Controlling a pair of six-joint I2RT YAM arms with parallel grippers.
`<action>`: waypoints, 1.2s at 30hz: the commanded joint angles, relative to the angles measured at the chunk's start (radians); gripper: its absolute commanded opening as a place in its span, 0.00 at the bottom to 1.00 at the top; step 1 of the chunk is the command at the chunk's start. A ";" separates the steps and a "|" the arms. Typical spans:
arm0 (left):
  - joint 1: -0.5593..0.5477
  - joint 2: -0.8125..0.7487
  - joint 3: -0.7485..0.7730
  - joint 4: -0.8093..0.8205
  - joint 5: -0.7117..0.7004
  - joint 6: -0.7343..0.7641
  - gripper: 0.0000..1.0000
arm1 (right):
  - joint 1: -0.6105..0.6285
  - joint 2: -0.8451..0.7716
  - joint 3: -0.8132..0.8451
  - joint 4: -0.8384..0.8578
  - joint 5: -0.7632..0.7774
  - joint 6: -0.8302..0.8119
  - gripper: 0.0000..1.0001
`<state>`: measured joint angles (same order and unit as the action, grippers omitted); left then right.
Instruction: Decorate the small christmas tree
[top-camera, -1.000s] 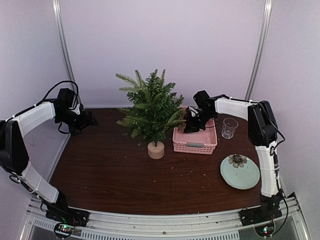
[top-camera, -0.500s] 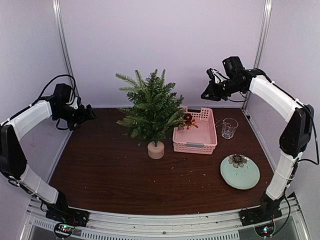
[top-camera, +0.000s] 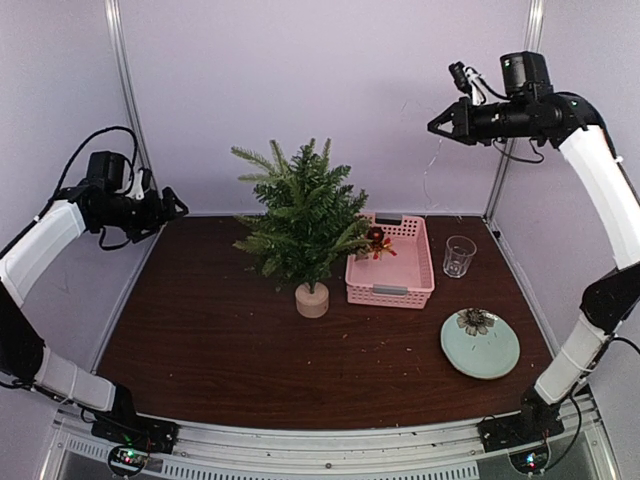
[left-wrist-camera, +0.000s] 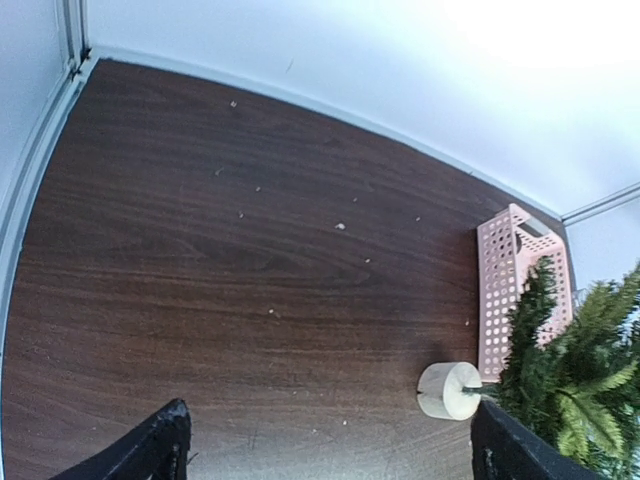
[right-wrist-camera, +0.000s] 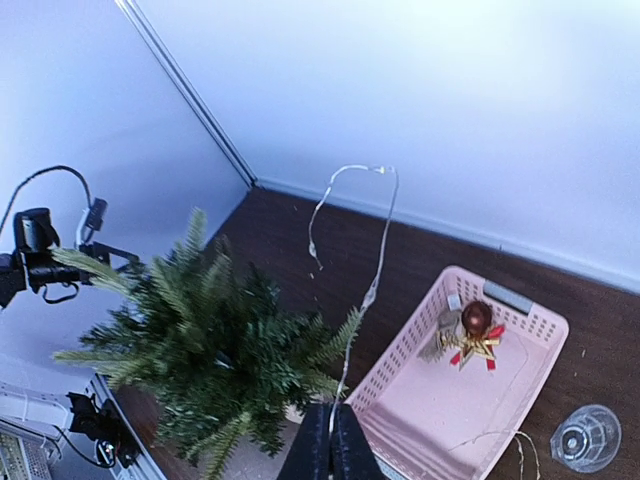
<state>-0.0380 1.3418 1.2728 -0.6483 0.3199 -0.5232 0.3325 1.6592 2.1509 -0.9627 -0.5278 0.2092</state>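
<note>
Nearest, at 4 o'clock on the dark worktop (top-camera: 220, 340), lies a pale green plate (top-camera: 495, 360) bearing a small flower-like piece (top-camera: 476, 321). Toward the centre the small christmas tree (top-camera: 305, 225) stands upright on its wooden stump, with a pink basket (top-camera: 390, 292) just beside it at its 3 o'clock. A red ornament (top-camera: 377, 240) lies in the basket, and a clear glass (top-camera: 459, 256) stands beyond its right side. Farther back, the left end effector (top-camera: 178, 206) hovers released at 10 o'clock. The right end effector (top-camera: 434, 127), raised high at 1 o'clock, is clenched on a thin wire string (right-wrist-camera: 370, 292) hanging from it.
</note>
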 joint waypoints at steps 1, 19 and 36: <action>0.006 -0.056 0.046 0.067 0.047 0.026 0.97 | 0.002 -0.062 0.118 0.006 -0.052 0.021 0.00; -0.463 -0.118 0.196 0.345 0.069 0.260 0.91 | 0.048 -0.140 0.181 0.289 -0.292 0.234 0.00; -0.816 0.111 0.423 0.565 0.134 0.167 0.72 | 0.312 -0.224 -0.105 0.026 -0.125 -0.113 0.00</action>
<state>-0.8471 1.4193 1.6688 -0.2436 0.4042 -0.2260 0.6033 1.4689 2.0869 -0.8867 -0.7174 0.1883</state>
